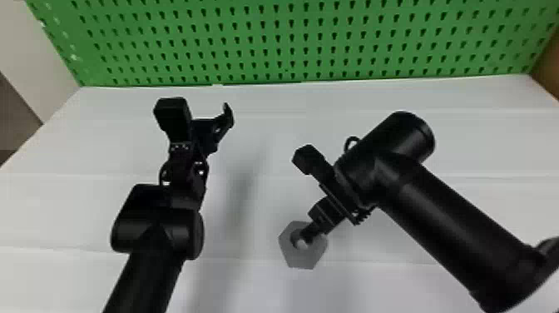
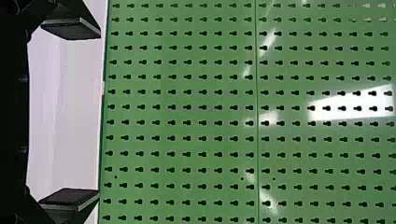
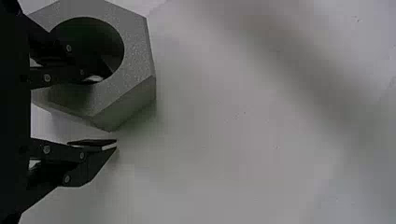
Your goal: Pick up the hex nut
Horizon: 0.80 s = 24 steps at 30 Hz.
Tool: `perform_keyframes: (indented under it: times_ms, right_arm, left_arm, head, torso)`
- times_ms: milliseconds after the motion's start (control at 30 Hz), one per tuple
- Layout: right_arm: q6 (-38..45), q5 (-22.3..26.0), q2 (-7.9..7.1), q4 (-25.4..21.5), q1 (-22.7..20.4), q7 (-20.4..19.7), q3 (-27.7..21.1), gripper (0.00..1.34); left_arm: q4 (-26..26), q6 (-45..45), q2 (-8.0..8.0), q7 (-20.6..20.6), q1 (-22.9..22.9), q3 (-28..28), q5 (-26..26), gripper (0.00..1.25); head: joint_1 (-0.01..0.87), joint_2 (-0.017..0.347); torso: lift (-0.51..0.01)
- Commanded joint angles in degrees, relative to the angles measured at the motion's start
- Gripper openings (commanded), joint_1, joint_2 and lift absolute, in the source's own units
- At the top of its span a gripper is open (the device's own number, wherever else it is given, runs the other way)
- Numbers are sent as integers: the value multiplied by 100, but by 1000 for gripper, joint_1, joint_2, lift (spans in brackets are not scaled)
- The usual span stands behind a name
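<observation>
Grey and thick, the hex nut (image 1: 307, 257) lies flat on the white table below my right gripper (image 1: 318, 230). In the right wrist view the hex nut (image 3: 133, 56) has one finger of my right gripper (image 3: 108, 112) reaching into its round hole. The other finger is outside the nut, beside its wall, with the nut's side between the two. They stand apart, and I see a gap between the outer finger and the nut. Away from the nut, my left gripper (image 1: 226, 118) is parked over the table's left part; the left gripper (image 2: 99, 113) is open and holds nothing.
A green pegboard (image 1: 291, 41) rises along the back edge of the white table (image 1: 258, 137). My right forearm crosses the table's right side, and my left arm comes in from the bottom edge at the left.
</observation>
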State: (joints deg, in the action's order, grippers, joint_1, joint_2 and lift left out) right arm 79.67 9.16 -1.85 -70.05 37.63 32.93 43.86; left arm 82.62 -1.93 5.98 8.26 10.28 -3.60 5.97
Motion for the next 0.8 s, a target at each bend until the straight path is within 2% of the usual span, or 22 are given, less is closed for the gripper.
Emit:
perform_keyframes:
  times_ms: [0, 767]
  right_arm:
    - [-31, -2, 0, 0, -2, -6, 9, 463]
    - [-286, 50, 0, 0, -72, 3, -158, 463]
  left_arm:
    - [0, 0, 0, 1, 0, 0, 1, 1160]
    - [0, 0, 0, 1, -27, 9, 1, 1160]
  head:
    - [785, 161]
    - [785, 161]
  torso:
    - [-76]
    - [-76]
